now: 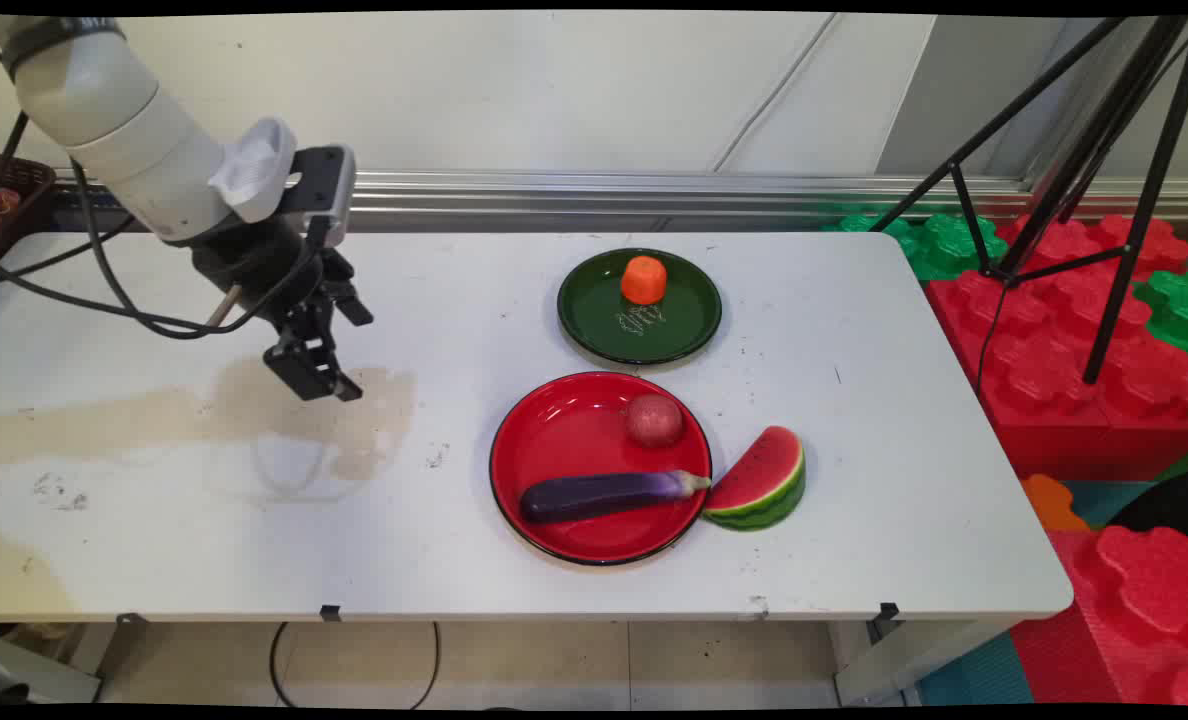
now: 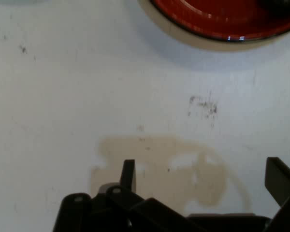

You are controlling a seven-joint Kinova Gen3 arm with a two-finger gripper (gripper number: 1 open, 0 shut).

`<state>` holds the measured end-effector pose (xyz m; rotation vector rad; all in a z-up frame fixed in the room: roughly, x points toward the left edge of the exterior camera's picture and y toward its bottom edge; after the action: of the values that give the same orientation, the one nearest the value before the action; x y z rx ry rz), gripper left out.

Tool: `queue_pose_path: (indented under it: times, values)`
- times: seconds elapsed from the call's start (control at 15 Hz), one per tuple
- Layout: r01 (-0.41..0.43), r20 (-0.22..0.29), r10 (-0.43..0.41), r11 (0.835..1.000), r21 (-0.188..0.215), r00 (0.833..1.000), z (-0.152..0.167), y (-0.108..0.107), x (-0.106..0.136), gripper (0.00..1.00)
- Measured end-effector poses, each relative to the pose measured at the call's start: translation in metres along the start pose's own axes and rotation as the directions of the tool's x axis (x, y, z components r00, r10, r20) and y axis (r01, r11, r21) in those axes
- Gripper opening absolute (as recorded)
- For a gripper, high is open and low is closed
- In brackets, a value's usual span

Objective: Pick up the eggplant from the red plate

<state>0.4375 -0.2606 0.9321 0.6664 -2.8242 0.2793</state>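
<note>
Our tool (image 1: 326,370) hangs wide and empty over the stained bench (image 1: 154,520); dropping carelessly, we risk striking it.

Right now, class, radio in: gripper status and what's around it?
Gripper open, empty, over stained table. Red plate nearest, apart. Nothing between the fingers.

Hand (image 2: 203,176) spread wide, above stained table (image 2: 63,96), red plate (image 2: 222,19) beyond
</note>
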Motion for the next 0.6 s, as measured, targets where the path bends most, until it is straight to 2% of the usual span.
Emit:
queue_pose_path:
  times: [0.33, 0.6]
  values:
    - [0.035, -0.031, -0.034, 0.999, 0.032, 0.999, -0.012, 0.018, 0.049, 1.00]
    - [0.072, -0.033, -0.071, 0.996, 0.055, 0.997, -0.010, 0.032, 0.086, 1.00]
